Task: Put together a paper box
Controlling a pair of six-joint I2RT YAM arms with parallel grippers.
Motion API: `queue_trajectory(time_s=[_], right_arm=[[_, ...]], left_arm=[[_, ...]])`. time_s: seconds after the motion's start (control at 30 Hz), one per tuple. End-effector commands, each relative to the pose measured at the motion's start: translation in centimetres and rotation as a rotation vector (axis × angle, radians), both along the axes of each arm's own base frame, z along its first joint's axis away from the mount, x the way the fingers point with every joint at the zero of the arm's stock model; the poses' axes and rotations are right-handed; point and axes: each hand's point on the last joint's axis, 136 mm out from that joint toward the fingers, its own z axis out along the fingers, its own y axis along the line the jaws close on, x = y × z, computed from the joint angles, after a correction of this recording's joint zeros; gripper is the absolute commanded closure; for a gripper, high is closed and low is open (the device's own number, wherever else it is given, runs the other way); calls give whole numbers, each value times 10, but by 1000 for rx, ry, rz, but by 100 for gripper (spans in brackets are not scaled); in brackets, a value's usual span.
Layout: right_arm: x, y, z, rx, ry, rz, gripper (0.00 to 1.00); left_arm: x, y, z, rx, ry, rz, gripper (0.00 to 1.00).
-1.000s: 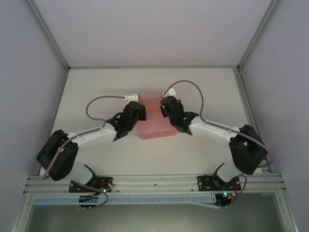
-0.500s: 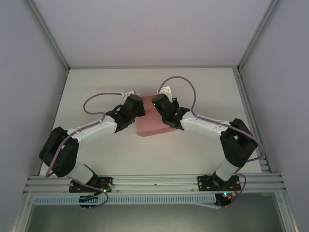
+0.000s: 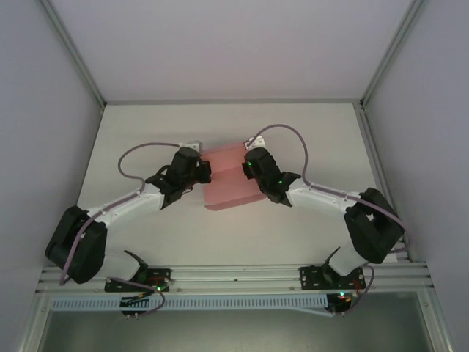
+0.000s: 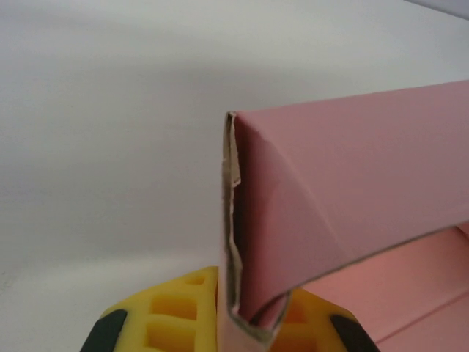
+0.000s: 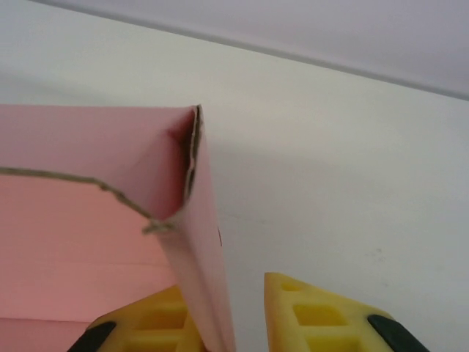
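Note:
The pink paper box (image 3: pixel 229 187) is held up over mid-table between my two grippers, its side walls folded up. My left gripper (image 3: pixel 199 170) is at its left wall. In the left wrist view the yellow fingers (image 4: pixel 179 312) pinch the doubled edge of that wall (image 4: pixel 352 191), so my left gripper (image 4: pixel 253 319) is shut on it. My right gripper (image 3: pixel 249 167) is at the right wall. In the right wrist view that wall (image 5: pixel 198 242) leans on the left finger (image 5: pixel 146 326). A clear gap separates it from the right finger (image 5: pixel 322 315), so my right gripper (image 5: pixel 231 315) is open.
The white table (image 3: pixel 308 132) extends behind and to both sides of the box. Grey enclosure walls (image 3: pixel 44 147) close in left and right. An aluminium rail (image 3: pixel 234 275) with the arm bases runs along the near edge. Purple cables (image 3: pixel 143 150) loop above each wrist.
The right jaws have parted and no longer pinch the right wall. Both wrists have drawn apart from their closer position half a second ago, and the box spans wider between them.

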Motion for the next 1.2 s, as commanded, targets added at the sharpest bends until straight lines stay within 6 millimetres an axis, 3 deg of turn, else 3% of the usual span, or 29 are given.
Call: queue_trajectory(time_s=[0.0, 0.07, 0.2, 0.3, 0.37, 0.6, 0.7, 0.8, 0.93, 0.97, 1.03, 1.17], right_arm=[[24, -54, -8, -43, -61, -124, 70], [22, -43, -7, -18, -53, -62, 54], [5, -14, 5, 40, -39, 128, 43], [-11, -3, 13, 92, -28, 218, 22], [-25, 6, 20, 138, -31, 302, 0], [-69, 22, 74, 344, -94, 499, 0], [-70, 4, 90, 380, -132, 418, 0], [-65, -27, 91, 361, -112, 251, 0], [-60, -98, 68, 379, 20, -120, 0], [-62, -116, 61, 399, 63, -201, 0], [-69, -138, 49, 442, 130, -276, 0], [-83, -161, 40, 457, 164, -318, 0]], left_arm=[[9, 16, 15, 9, -58, 15, 100], [10, 9, 18, 15, -57, 5, 100], [14, 6, 9, 35, -22, 19, 100], [16, 6, 3, 41, -8, 25, 100], [17, 6, 0, 49, -5, 27, 100], [19, 5, -6, 78, 1, 16, 100], [20, -1, 0, 136, -35, -69, 100], [12, -19, 3, 269, -63, -337, 100], [-32, -51, -3, 379, -80, -868, 100], [-39, -51, -8, 435, -76, -945, 100], [-33, -41, -18, 607, -58, -972, 100], [-16, -20, -32, 881, 23, -1033, 100]])
